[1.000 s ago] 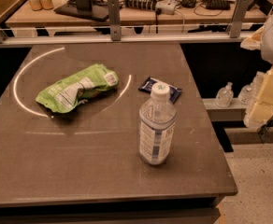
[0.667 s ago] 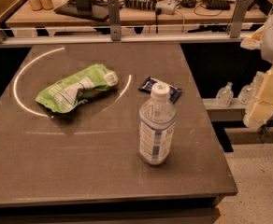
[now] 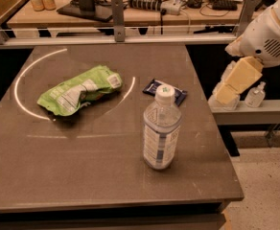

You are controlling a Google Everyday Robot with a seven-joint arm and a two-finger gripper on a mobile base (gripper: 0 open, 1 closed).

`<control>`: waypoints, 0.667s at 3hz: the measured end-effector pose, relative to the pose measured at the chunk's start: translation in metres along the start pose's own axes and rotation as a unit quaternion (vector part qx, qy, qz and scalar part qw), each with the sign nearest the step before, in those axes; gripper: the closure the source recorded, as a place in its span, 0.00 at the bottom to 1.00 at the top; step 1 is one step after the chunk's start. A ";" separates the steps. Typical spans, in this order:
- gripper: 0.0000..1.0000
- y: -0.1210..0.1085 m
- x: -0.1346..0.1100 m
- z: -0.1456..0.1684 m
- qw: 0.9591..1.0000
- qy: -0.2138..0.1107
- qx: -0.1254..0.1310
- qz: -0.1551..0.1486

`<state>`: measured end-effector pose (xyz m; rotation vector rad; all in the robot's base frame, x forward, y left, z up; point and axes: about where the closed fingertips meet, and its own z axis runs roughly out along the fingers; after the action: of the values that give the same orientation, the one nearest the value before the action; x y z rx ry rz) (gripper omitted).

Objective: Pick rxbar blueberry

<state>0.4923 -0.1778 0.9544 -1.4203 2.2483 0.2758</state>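
Grey-brown tabletop (image 3: 82, 171) carries three items, and a thin white arc (image 3: 18, 83) is marked on its left half; at far left of the group a light-green snack bag (image 3: 80, 96) lies flat and crumpled, inside the arc's curve, its printed face upward; right of the bag, apart from it, the rxbar blueberry (image 3: 152, 86) lies flat on the tabletop toward the rear right, a small dark navy wrapper with pale lettering; its near edge is partly covered in this view by the white cap of a clear water bottle (image 3: 161, 131); the bottle stands upright in front of the bar, nearer the camera, not visibly touching it; nothing grips the bar. Past the tabletop's right edge, off the surface and well apart from the bar, the end effector (image 3: 228, 90) hangs below the white arm housing (image 3: 269, 32), cream-coloured and pointing down and left; whether it is spread or pressed together cannot be told; it holds nothing. Behind it a small bottle (image 3: 256, 95) stands on a grey ledge (image 3: 264, 110).
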 end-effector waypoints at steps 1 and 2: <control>0.00 0.001 -0.031 0.026 0.998 -0.059 -0.005 0.002; 0.00 -0.006 -0.056 0.067 0.994 -0.108 0.001 0.005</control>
<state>0.5363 -0.1089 0.9229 -1.3107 2.0790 0.4102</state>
